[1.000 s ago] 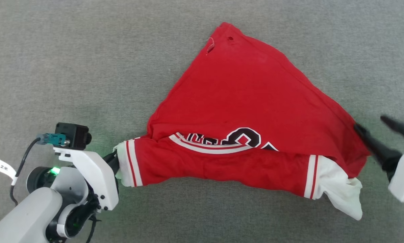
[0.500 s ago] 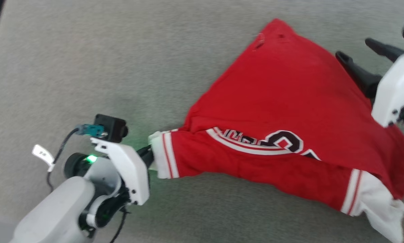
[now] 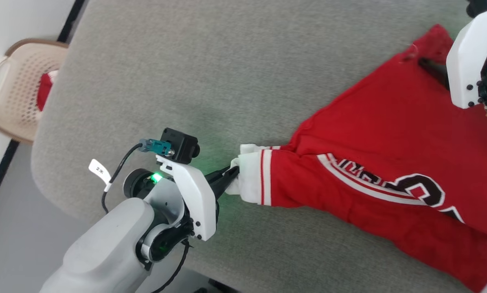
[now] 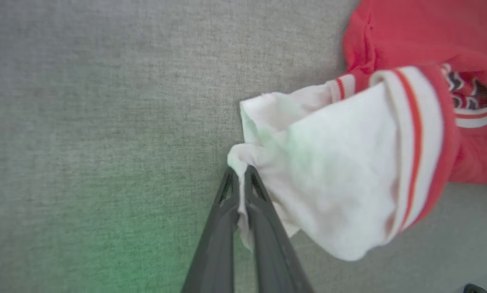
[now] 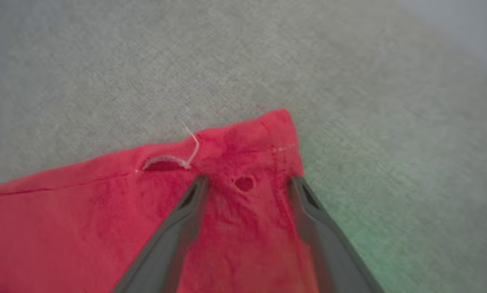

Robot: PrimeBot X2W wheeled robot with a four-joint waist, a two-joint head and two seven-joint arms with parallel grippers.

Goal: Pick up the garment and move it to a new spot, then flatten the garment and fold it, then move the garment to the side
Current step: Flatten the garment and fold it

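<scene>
Grey cloth is covering the bench (image 3: 227,61), and the garment (image 3: 390,134) is lying across its right part, its long axis running from the sleeve (image 4: 341,171) at the near left to the hem corner (image 5: 268,134) at the far right. The left fingers (image 4: 219,236) are being pressed together on the sleeve's white edge. The right fingers (image 5: 170,244) are being held wide apart, gripping nothing and straddling the hem corner. A pinch there is probably being set up for this farther arm.

The garment (image 3: 390,134) lies on the table's (image 3: 186,61) right part, with a basket (image 3: 11,85) beyond the table's left edge
</scene>
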